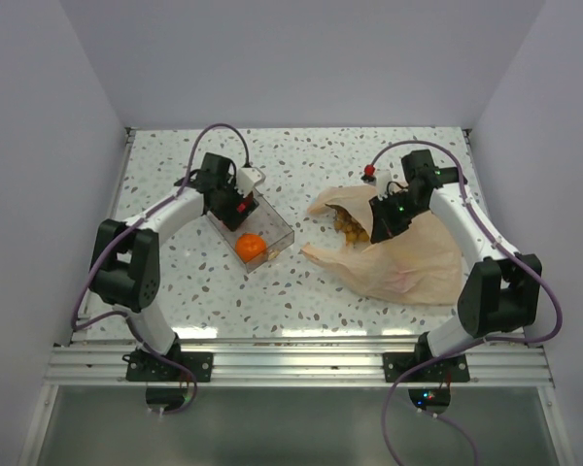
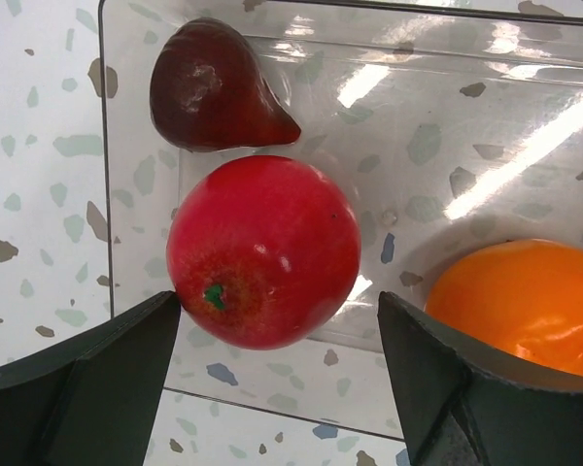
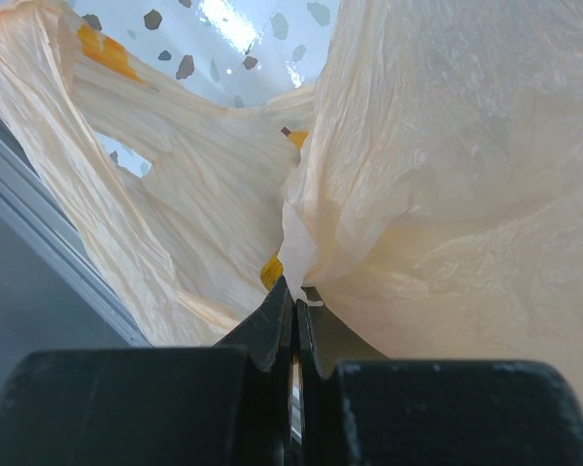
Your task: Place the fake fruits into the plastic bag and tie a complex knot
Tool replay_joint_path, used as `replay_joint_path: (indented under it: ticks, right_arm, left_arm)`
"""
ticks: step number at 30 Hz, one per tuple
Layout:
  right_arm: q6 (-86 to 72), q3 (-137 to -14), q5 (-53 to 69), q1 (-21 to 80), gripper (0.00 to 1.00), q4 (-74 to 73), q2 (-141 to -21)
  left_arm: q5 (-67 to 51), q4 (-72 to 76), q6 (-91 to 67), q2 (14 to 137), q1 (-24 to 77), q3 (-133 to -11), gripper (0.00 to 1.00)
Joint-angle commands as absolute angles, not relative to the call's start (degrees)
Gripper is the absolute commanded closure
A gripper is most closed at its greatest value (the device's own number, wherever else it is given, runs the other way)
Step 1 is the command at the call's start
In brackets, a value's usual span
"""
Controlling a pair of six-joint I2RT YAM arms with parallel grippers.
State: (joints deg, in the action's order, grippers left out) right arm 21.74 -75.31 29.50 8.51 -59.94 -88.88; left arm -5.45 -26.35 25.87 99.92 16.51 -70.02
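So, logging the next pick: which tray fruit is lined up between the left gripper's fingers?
The bright red apple, centred between them; the dark red fruit lies beyond, the orange one aside.

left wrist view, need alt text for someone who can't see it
A red apple lies in a clear tray, seen close from above, with the fingers of the open left gripper at either side of it. A dark red fruit sits beyond it in the tray's corner, and an orange fruit lies to the right.

tray wall (image 2: 105, 146), dark fruit (image 2: 214, 87) and orange (image 2: 520, 301) crowd the red apple (image 2: 262, 250); open above.
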Motion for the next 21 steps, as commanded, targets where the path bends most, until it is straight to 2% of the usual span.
replay_joint_path:
  ticks: [1, 7, 11, 16, 19, 21]
  right_arm:
    - [21.88, -77.70, 29.71, 8.35, 1.00, -59.59, -89.21]
    - [21.80, -77.87, 29.53, 8.35, 1.00, -59.94, -89.30]
    - [21.71, -77.87, 29.53, 8.35, 1.00, -59.85, -89.21]
    - [21.62, -77.96, 29.62, 8.35, 1.00, -60.03, -89.30]
    - [21.62, -78.31, 29.97, 8.44, 1.00, -60.38, -89.73]
    - [21.71, -78.57, 29.80, 8.35, 1.00, -60.38, -89.74]
  left_arm:
    - [-7.47, -26.02, 24.17, 101.59, 16.17, -70.66, 0.12]
    - [-8.44, -23.73, 22.68, 104.49, 16.08, -71.98, 0.15]
    - [-8.00, -22.85, 22.15, 106.35, 16.08, -73.65, 0.10]
    - [-9.14, -21.45, 21.62, 107.31, 16.17, -74.79, 0.09]
    - [-9.32, -21.62, 21.27, 108.01, 16.17, -75.67, 0.14]
    - [-9.75, -22.06, 20.83, 107.49, 16.08, -76.02, 0.24]
